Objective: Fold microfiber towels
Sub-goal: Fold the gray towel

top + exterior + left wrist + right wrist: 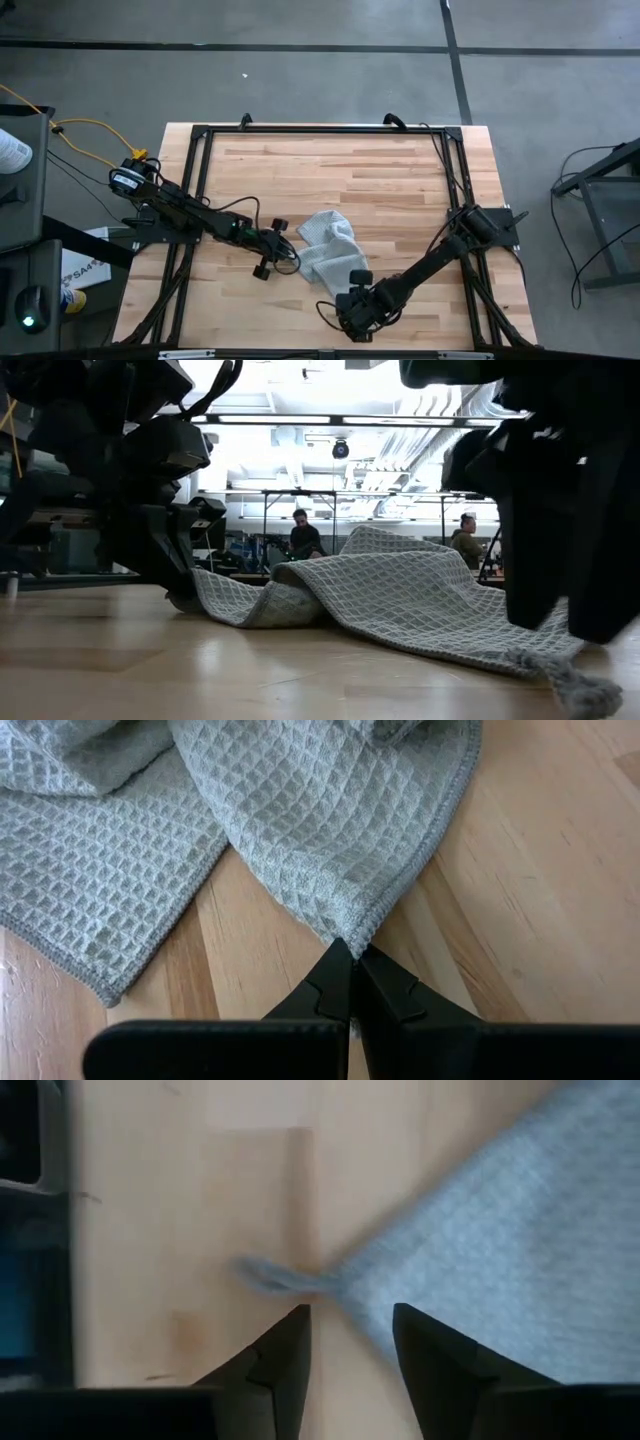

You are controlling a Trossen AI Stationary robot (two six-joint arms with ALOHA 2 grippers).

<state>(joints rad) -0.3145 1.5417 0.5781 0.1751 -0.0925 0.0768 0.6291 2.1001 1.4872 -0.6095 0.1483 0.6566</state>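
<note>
A light grey waffle-textured microfiber towel [328, 247] lies crumpled and partly doubled over on the pale wooden tabletop [380, 175], roughly midway between the side edges and nearer the front edge than the back. The left gripper [350, 952] has its dark fingers pressed together on one hemmed corner of the towel, on the side facing the left edge. The right gripper [350, 1325] hovers with its fingers parted and nothing between them, just short of another corner, where a small loop tag pokes out toward the front edge. The risk, by the look of it, lies in that thin left-hand pinch: only the very tip of the corner is caught, so any pull could slip it free. The right gripper could also shut on the tag alone, or miss the floppy corner altogether, leaving the towel bunched, not spread.
</note>
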